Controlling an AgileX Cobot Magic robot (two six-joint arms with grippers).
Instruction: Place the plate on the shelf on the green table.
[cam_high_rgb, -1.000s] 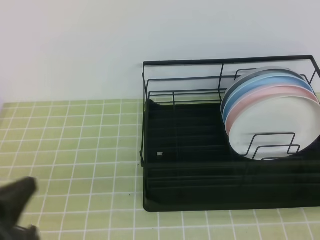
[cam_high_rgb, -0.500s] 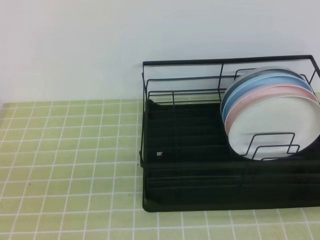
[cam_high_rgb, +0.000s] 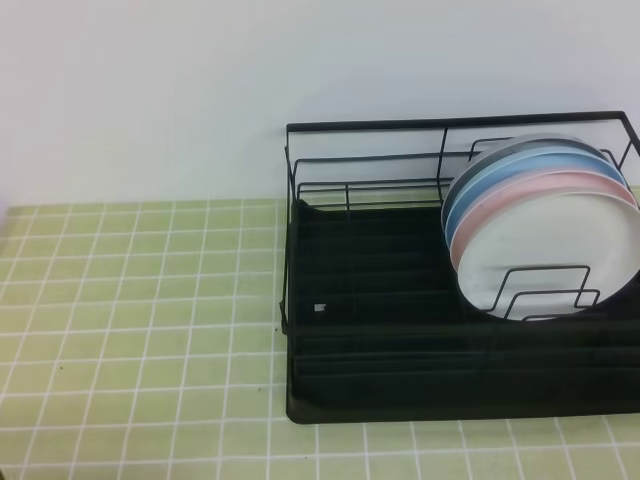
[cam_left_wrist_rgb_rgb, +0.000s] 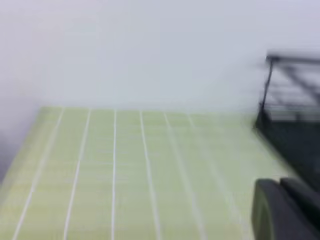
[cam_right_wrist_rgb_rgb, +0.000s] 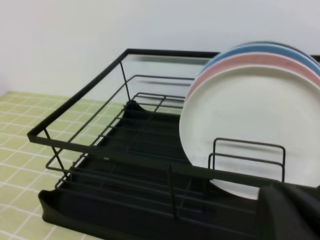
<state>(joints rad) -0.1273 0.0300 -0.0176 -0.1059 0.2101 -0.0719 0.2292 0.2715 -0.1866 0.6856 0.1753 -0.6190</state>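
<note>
**The White Plate Stood in the Rack**

Only a dark corner of the right hand (cam_right_wrist_rgb_rgb: 292, 212) showed, at the bottom of its own camera picture. I could not tell if that hand was spread or pressed together. It held nothing that I could see.

Just past that hand was the shelf (cam_right_wrist_rgb_rgb: 145, 155), a black wire rack with a ribbed black tray under it. Near the hand, two little wire loops stood up from the tray. The plate (cam_right_wrist_rgb_rgb: 250, 125), the white one, stood on its edge behind those loops. The loops looked like they kept it from rolling or sliding forward.

Farther from the hand, a pink plate (cam_right_wrist_rgb_rgb: 235, 62) leaned right behind the white one. Behind that were blue plates (cam_right_wrist_rgb_rgb: 260, 49). They stood close together like books, which I think helped them stay up.

A dark bit of the left hand (cam_left_wrist_rgb_rgb: 282, 210) showed low in its own picture, over the counter (cam_left_wrist_rgb_rgb: 125, 170). The picture was blurry, so I could not tell if it was spread or pressed together. The rack was off to that hand's right.

In the high view no hand showed. The white plate (cam_high_rgb: 555, 255) sat at the right end of the rack (cam_high_rgb: 380, 330) on the green counter (cam_high_rgb: 140, 300). I think the job looked done.
</note>
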